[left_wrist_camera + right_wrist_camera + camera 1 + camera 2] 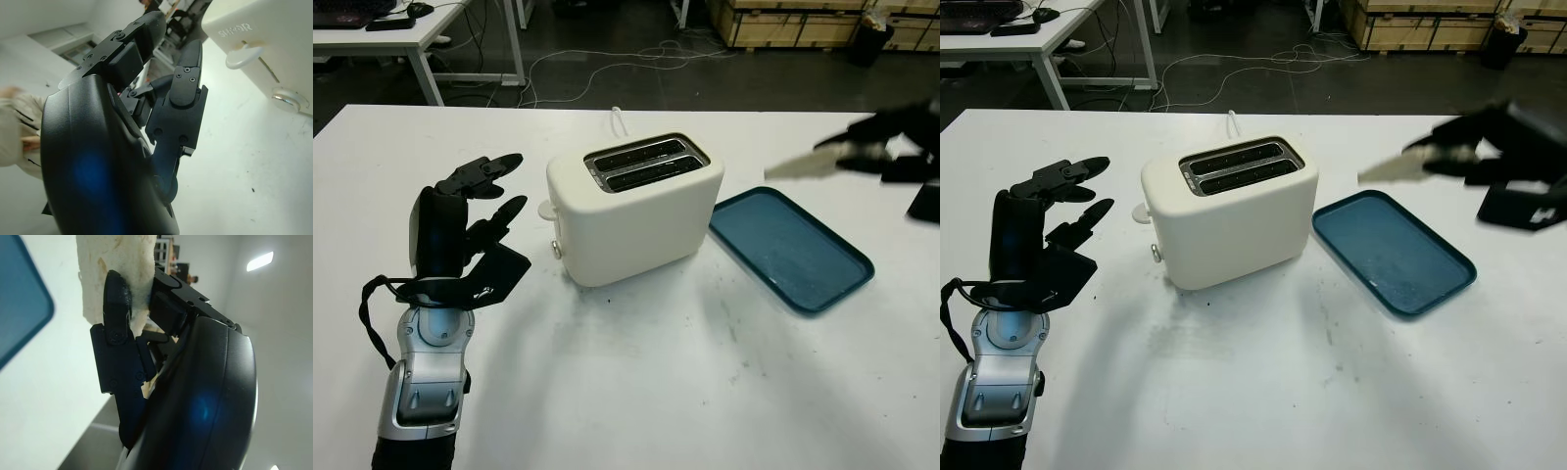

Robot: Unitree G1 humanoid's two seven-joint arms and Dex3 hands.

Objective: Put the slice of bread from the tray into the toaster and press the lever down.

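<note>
Bread: we see the slice of bread (800, 164) lifted clear of the tray, held in the air above the table's far right side, well apart from the toaster.
Right hand: our right hand (1489, 147) has its fingers (116, 298) pinched closed on the slice, one dark finger pressed into the soft white crumb; we judge the edge-on hold keeps the slice thin enough to drop into a slot.
Tray: the blue tray (822, 284) sits just to the right of the toaster, now bare, so we judge the pick-up is done and the carry is under way.
Toaster: the cream toaster (636, 211) stands mid-table with its two slots (646, 162) facing up and nothing in them, angled so the lever end faces our left side.
Lever: the pale lever (243, 55) sits at the top of its track on the end wall, not yet pressed; a small metal knob (289, 100) lies below it.
Left hand: our left hand (484, 211) is open and holds nothing, raised beside the lever end; we judge it waits there to press the lever once the bread is in.
Writing: raised letters on the toaster's end wall (234, 30) appear slightly tilted and we cannot read them with confidence.
Cable: a white cord (619, 119) runs off behind the toaster.
</note>
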